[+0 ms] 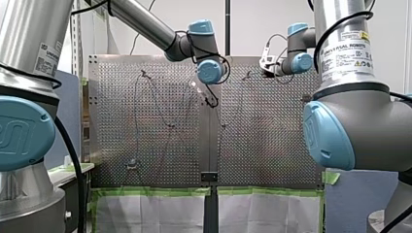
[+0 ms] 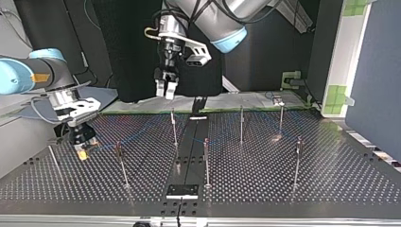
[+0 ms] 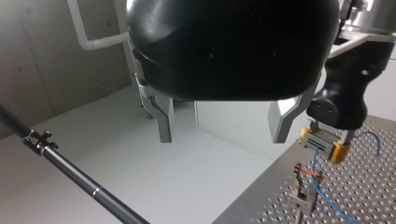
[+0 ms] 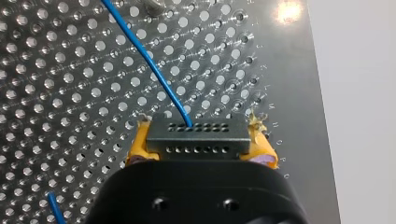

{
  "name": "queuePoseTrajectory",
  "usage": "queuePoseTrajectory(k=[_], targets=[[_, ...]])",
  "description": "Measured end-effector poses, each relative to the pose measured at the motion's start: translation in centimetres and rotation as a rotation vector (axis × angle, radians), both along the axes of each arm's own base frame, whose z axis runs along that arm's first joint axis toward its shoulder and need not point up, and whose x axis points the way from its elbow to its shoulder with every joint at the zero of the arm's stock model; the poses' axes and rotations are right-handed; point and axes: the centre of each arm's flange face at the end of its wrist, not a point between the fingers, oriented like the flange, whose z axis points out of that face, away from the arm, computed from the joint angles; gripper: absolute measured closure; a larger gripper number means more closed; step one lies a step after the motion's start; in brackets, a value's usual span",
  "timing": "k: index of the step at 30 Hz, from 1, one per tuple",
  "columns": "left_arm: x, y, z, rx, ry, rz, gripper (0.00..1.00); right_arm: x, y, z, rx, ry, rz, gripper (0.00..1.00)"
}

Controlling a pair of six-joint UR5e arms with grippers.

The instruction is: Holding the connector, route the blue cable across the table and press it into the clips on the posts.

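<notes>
Our right gripper (image 2: 83, 147) is clenched on the connector (image 4: 196, 142); its yellow pads (image 4: 138, 147) grip the grey block from both sides, low over the perforated bench (image 2: 283, 189). The blue cable (image 4: 154, 70) leaves the connector's face of small holes and runs away from it across the bench plate. In the left wrist view the cable drops from the connector and passes close by a clipped post (image 3: 302, 191) standing just below the connector; we cannot tell whether it sits in that clip. Our left gripper (image 3: 223, 135) hangs high over the bench, well apart from the connector; its metal fingers (image 3: 164, 126) are spread and released. In the top view, more thin posts (image 2: 206, 161) stand upright on the bench; the nearest is just beside the connector, the rest well apart from it.
</notes>
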Motion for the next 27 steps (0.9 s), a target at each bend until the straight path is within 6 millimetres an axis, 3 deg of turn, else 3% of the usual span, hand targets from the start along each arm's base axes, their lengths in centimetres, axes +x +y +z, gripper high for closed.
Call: queuePoseTrajectory(k=[27], targets=[[-3.7,3.9,-9.3,0.056,-0.013,0.001,0.0,0.0,-0.1,-0.1,-0.002,0.004,-0.004,1.0]])
